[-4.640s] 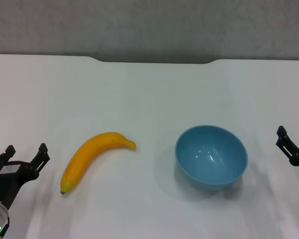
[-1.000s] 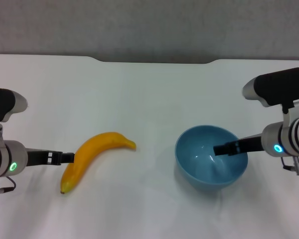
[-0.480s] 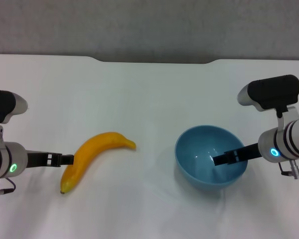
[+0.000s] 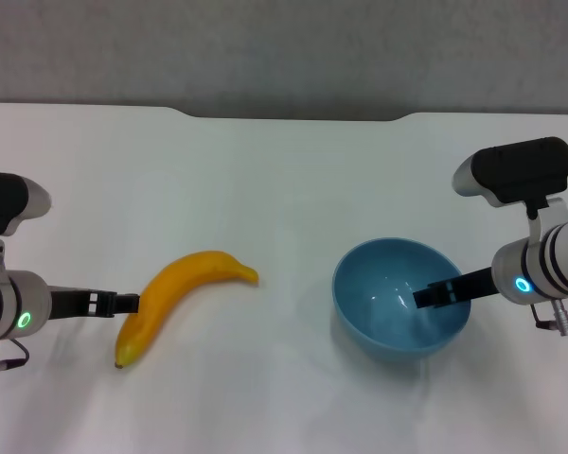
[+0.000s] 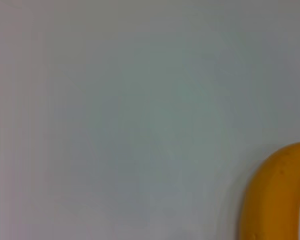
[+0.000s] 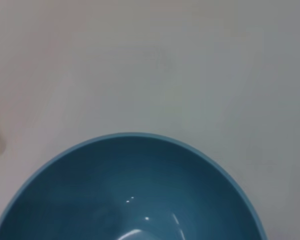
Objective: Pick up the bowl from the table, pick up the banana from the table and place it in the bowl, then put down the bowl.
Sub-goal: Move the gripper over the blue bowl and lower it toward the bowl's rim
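The yellow-orange banana (image 4: 185,284) lies on the white table (image 4: 284,180), left of centre. The light blue bowl (image 4: 379,293) stands upright and empty, right of centre. My left gripper (image 4: 128,303) is low at the banana's left side, its dark tip right against the skin near the lower end. The left wrist view shows only one curved part of the banana (image 5: 275,195). My right gripper (image 4: 426,296) reaches in from the right over the bowl's right rim, its tip inside the bowl. The right wrist view looks down into the bowl (image 6: 130,190).
The table's far edge has a shallow notch (image 4: 293,116) with a grey wall behind it. Bare white tabletop lies between banana and bowl and in front of both. No other objects are in view.
Both arms have come in from the table's front corners. In the last second the right gripper dipped lower into the bowl and drew slightly back right. Left gripper, banana and bowl stayed put.
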Robot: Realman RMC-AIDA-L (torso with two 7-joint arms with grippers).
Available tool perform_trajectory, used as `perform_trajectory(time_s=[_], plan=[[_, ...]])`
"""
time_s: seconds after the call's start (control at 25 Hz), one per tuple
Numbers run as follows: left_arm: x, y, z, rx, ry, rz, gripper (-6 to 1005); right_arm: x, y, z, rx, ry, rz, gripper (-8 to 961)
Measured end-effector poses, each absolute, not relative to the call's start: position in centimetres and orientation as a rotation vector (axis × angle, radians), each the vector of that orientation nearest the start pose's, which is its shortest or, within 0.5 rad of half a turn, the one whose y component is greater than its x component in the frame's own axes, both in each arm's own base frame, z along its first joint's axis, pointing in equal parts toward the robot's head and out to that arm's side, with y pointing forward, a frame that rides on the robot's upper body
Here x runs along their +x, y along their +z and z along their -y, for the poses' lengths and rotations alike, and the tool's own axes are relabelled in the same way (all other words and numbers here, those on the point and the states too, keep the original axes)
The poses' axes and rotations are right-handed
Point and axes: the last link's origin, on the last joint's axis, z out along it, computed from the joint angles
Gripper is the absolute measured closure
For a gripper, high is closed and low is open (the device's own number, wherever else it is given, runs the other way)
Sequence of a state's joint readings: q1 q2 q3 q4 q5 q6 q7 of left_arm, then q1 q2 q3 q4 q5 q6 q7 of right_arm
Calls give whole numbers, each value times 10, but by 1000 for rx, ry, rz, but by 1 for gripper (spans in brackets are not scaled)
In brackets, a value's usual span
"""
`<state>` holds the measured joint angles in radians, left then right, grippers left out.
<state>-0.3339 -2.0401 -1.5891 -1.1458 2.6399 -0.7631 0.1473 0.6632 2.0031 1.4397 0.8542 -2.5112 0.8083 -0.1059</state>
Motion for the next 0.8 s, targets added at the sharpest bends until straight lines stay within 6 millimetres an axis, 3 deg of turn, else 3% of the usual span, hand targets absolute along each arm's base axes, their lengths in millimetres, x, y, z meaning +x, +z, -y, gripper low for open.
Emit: perform_trajectory(time_s=[0.16, 0.6, 0.8], plan=[[-293, -7, -366, -1927, 60, 1272, 119, 247, -52, -403, -2116, -210, -1266, 384], [-293, -7, -366, -1925, 57, 1272, 119, 248, -50, -404, -2113, -211, -1255, 630], [-293, -7, -367, -1916, 45, 1277, 120, 247, -50, -404, -2113, -212, -1252, 866]])
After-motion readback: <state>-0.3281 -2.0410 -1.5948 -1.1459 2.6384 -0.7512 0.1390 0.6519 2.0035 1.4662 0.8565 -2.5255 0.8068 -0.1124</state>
